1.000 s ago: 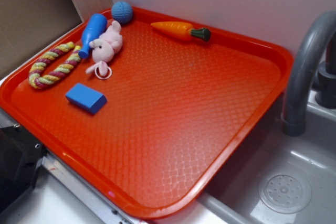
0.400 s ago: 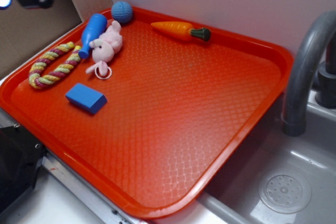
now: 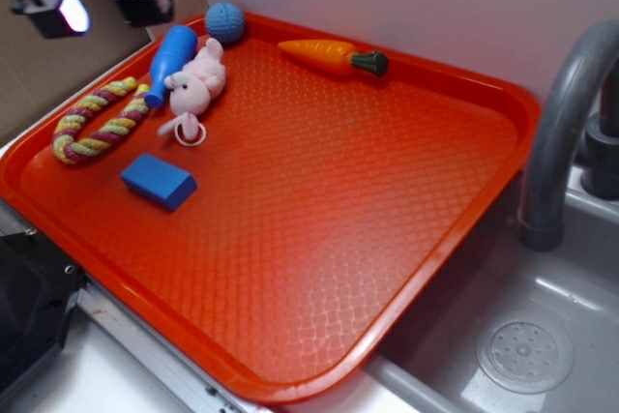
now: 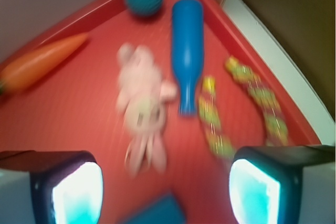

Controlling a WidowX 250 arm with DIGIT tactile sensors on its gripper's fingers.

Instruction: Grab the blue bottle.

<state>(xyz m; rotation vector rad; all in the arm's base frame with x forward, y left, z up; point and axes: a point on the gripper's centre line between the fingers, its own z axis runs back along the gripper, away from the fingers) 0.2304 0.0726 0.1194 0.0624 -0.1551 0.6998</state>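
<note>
One blue bottle (image 3: 171, 64), one blue crocheted ball (image 3: 224, 21), one pink plush bunny (image 3: 196, 83), one toy carrot (image 3: 332, 57), one braided rope ring (image 3: 100, 120) and one blue block (image 3: 159, 180) lie on the orange tray (image 3: 464, 229). The gripper (image 3: 97, 7) hovers at the tray's 10 o'clock corner, fingers (image 4: 269, 184) spread wide, grasping nothing. In the wrist view the bottle lies at 12 o'clock between them, well apart. It's smooth, bright blue, narrow neck toward the rope, touching the bunny.
</note>
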